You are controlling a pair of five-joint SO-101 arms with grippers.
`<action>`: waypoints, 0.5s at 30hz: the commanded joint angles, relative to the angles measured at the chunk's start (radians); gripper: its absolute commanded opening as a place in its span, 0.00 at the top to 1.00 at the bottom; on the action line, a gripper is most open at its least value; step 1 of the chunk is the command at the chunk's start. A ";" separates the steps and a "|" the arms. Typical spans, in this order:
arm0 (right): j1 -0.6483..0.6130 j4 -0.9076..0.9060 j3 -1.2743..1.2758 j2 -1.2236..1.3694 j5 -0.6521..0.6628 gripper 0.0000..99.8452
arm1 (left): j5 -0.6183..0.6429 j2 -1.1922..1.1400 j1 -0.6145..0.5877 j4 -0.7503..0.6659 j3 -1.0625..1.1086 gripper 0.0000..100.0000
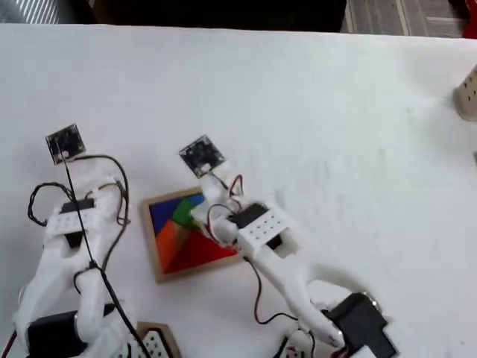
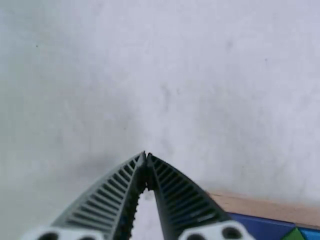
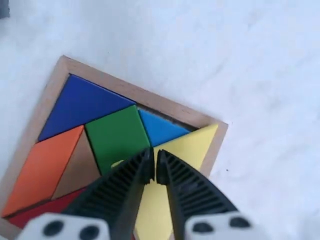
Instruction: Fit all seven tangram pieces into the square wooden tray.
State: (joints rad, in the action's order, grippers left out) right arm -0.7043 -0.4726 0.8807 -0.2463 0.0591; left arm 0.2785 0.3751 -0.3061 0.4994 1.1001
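The square wooden tray [image 3: 56, 82] lies on the white table, in the high view [image 1: 159, 270] between the two arms. It holds a dark blue triangle [image 3: 80, 105], a green square [image 3: 117, 135], a light blue triangle [image 3: 160, 129], an orange parallelogram [image 3: 42, 170], a brown triangle [image 3: 80, 170], a red piece [image 3: 42, 212] and a yellow triangle [image 3: 187, 150]. The yellow triangle's tip lies over the tray's rim at one corner. My right gripper [image 3: 153, 161] hangs shut just above the green and yellow pieces. My left gripper [image 2: 146, 159] is shut over bare table, beside the tray's corner [image 2: 260, 204].
The right arm [image 1: 257, 227] covers the tray's right side in the high view; the left arm [image 1: 71, 220] stands left of it with loose black cables. A pegged wooden block [image 1: 467, 93] sits at the right edge, a small block [image 1: 153, 339] at the front.
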 commanded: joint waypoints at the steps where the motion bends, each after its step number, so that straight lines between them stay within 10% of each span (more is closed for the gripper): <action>1: 0.013 -0.044 -0.031 -0.091 -0.002 0.98 | 0.005 0.007 -0.007 -0.020 -0.037 0.98; 15: -0.019 0.145 0.000 0.035 -0.002 0.98 | 0.005 0.005 -0.005 -0.020 -0.037 0.98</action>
State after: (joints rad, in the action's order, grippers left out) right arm -0.7227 -0.3805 0.8915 -0.2401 0.0591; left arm 0.2785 0.3751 -0.3061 0.4994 1.1001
